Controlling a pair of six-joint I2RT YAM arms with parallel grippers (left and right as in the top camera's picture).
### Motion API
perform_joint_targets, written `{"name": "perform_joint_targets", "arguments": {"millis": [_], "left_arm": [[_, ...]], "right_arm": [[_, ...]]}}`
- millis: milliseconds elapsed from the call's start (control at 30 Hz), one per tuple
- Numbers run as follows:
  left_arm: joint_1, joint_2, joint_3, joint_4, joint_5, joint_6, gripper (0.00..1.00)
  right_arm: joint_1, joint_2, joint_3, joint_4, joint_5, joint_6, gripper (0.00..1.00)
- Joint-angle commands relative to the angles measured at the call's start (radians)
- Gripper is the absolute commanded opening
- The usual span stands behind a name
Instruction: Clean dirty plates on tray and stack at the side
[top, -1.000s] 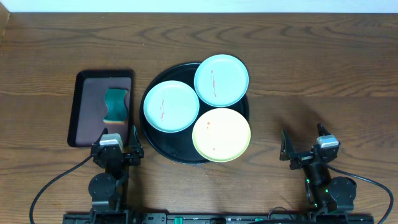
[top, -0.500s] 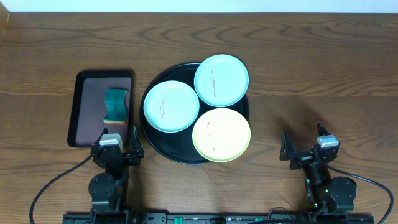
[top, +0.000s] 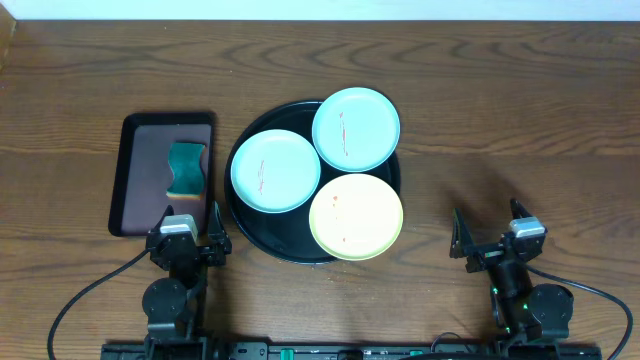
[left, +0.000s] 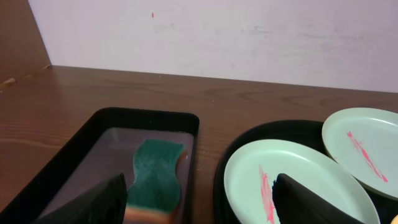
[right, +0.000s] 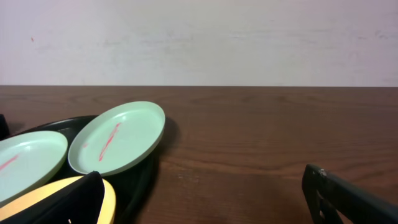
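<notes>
Three small round flat plates crowd a large round glossy black tray (top: 262, 238) at the centre of the overhead view. One pale mint-blue plate (top: 276, 171) lies at the tray's left, a second mint-blue plate (top: 356, 128) at its upper right and a pale yellow plate (top: 356, 216) at its lower right. Their rims meet near the tray's middle, and the two right-hand plates reach out over the tray's raised rim. Thin reddish smears mark both mint plates, and small reddish specks dot the yellow one. Just left of the black tray sits a smaller rectangular dark maroon tray (top: 118, 190) holding a green wavy-edged sponge (top: 186, 168). All of it rests on a brown wooden table (top: 520, 100). At the lower left the left gripper (top: 187, 222) has its fingers spread with nothing between them, near the maroon tray's lower edge. At the lower right the right gripper (top: 488, 226) is likewise spread and empty, well apart from the plates.

From the left wrist, two dark fingers (left: 93, 202) stand wide apart at the bottom corners. Between them the sponge lies in the maroon tray at left, and the two smeared mint plates are at right.

From the right wrist, the fingers (right: 348, 199) are also far apart. The second mint plate sits tilted on the black tray's rim left of centre, and the yellow plate's edge is at the lower left.
</notes>
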Motion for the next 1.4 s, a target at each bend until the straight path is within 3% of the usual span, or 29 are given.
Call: {"name": "perform_joint_targets", "arguments": {"millis": [0,367,633,1000,1367], "left_arm": [[-0.003,-0.005,-0.034,-0.011,0.002,0.018,0.75],[-0.003,0.035,0.021,-0.012,0.002,0.018,0.75],[-0.003,0.276,0.254,-0.095,0.002,0.018,0.75],[-0.003,0.642,0.726,-0.396,0.003,0.017,0.75],[-0.003,1.027,1.237,-0.833,0.006,0.017,0.75]], "right_arm": [[0.004,-0.005,-0.002,0.003,0.019,0.013,0.99],[0.004,-0.005,0.012,0.052,0.018,0.013,0.99],[0.004,0.064,0.129,0.089,0.014,-0.007,0.99],[0.004,0.464,0.441,0.049,-0.069,-0.032,0.99],[0.004,0.973,0.949,-0.282,-0.138,-0.034,0.99]]}}
